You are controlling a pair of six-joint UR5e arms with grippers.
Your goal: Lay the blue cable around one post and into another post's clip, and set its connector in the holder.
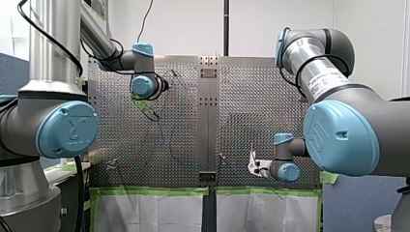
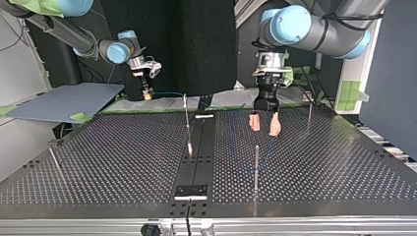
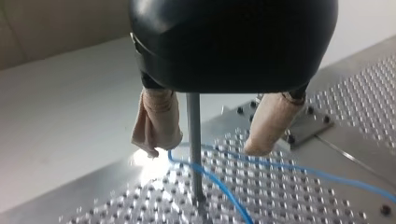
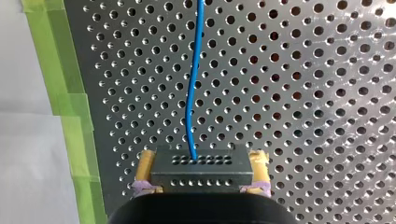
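Top view, nearest edge: a small dark rectangular bracket [image 2: 192,191] sits on the black centre strip [image 2: 199,147] of the perforated metal counter [image 2: 98,167]. I take it for the holder, but you can't confirm that from here. Just behind it, toward the view's right, stands a thin upright metal post [image 2: 255,164].

Next back is the left gripper [image 2: 265,124], black with beige-padded fingers [image 3: 156,121] spread wide and holding nothing. In its wrist view a post, probably the same one, shows between them with neither pad touching it. The thin blue cable [image 3: 280,168] bends round the post's foot and lies on the counter.

Further back, by the centre strip, is a second slim post [image 2: 187,120]. Any clip on it is too small to tell.

Farthest, at the view's left, is the right gripper [image 2: 145,91]. Its wrist view shows yellow-padded fingers clamped on the short ends of the dark grey rectangular connector block [image 4: 201,169]. The cable leaves the block's face and runs away across the counter.

Handling, as I judge it:
- **Cable:** it looks light and limp with a little spring, since it holds soft waves. Expect it to go slack and ride up the post unless you keep gentle tension. Pinch it squarely between the pads, close beside the bend. Being so thin, it may slide through them.
- **Connector:** it looks rigid and light. The flat short ends are the right hold, and they leave the long faces free for seating.
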